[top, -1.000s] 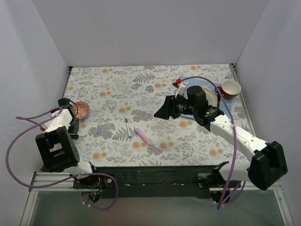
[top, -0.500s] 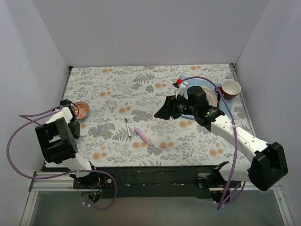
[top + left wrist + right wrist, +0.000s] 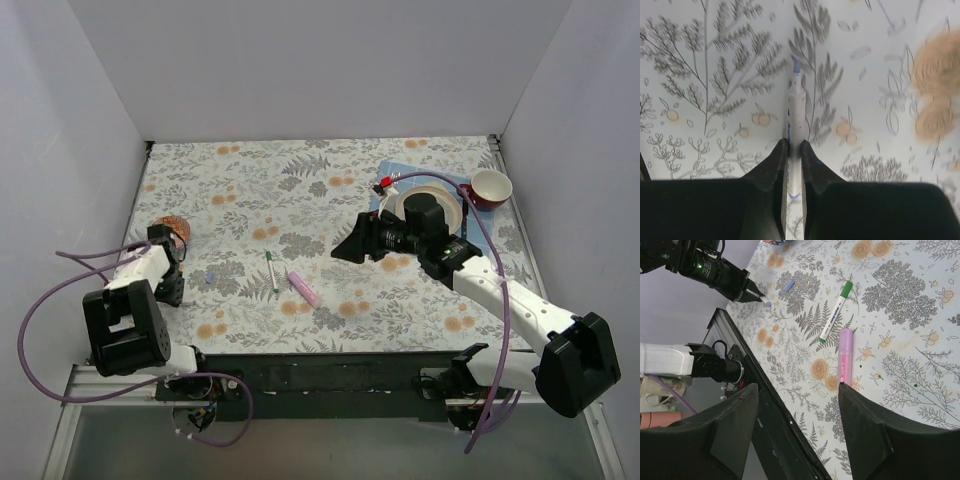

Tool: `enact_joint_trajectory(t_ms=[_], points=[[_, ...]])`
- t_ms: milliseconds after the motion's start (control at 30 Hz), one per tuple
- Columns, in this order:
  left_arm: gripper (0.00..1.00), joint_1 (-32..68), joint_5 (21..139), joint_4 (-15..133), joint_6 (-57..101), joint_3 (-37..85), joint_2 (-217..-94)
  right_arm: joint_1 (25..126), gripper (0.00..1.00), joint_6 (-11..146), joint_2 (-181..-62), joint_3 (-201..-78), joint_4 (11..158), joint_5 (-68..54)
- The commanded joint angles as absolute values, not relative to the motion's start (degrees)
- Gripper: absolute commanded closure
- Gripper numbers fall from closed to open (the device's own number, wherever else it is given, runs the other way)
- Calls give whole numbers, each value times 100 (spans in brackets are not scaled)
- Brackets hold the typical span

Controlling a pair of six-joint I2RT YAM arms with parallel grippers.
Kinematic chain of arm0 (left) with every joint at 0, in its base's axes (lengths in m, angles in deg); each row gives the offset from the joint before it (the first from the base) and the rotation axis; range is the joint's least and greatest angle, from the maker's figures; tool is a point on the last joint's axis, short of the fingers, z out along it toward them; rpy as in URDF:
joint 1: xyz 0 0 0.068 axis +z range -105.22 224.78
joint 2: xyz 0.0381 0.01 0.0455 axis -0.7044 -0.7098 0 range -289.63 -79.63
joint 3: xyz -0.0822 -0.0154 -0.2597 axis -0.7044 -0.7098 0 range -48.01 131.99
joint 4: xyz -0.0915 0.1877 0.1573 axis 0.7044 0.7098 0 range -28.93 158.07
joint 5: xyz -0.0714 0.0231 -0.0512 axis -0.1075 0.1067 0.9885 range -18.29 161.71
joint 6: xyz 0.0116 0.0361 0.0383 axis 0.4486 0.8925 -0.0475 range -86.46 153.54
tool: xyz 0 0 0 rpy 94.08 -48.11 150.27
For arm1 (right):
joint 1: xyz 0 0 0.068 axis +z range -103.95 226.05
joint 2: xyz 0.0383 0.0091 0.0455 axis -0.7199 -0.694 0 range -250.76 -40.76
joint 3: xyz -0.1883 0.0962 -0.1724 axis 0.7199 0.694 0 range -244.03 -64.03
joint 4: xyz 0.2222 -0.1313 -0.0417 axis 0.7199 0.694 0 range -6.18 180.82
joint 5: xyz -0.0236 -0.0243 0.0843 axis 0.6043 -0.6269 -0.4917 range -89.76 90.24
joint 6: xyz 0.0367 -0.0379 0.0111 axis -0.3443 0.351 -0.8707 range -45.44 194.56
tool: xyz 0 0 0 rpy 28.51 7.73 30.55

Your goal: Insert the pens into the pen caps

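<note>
The whitish pen (image 3: 794, 120) with its lilac tip sits pinched between the fingers (image 3: 771, 165) of the left gripper (image 3: 793, 144), low in the centre of the left wrist view, tip pointing up the frame over the floral cloth (image 3: 880, 150); the jaws are narrow, closed on the rear of the barrel; it is likely light, stiff, smooth plastic, so it could swivel under a push on the tip, and a hold nearer the middle would steady it. A small bluish-lilac cap (image 3: 788, 286) lies near that tip, upper left in the right wrist view; being tiny and round it will probably roll, and wants gripping across its sides, mouth free. A green-ended pen (image 3: 834, 318) and a pink-lilac pen (image 3: 845, 356) lie just beside each other at centre; the right gripper (image 3: 797, 387) faces them, jaws wide, holding nothing. At upper right of the top view a cup (image 3: 474, 186) shows nothing I can make out inside; the plate (image 3: 450, 197) beside it is partly hidden by the arm.
</note>
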State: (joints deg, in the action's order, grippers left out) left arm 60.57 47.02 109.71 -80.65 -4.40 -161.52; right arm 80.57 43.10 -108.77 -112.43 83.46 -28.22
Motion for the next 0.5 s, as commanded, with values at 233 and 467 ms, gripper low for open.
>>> enact_joint_trajectory(t_ms=[233,467], points=[[100,3804,4560,11250,-8767,-266,-14785,8260,19,4274,-11747,-11613,7774,-3113],[100,2651,5157,9782,-7528,-363,-14099,8718,19,4090,-12925,-12098,6741,-3578]])
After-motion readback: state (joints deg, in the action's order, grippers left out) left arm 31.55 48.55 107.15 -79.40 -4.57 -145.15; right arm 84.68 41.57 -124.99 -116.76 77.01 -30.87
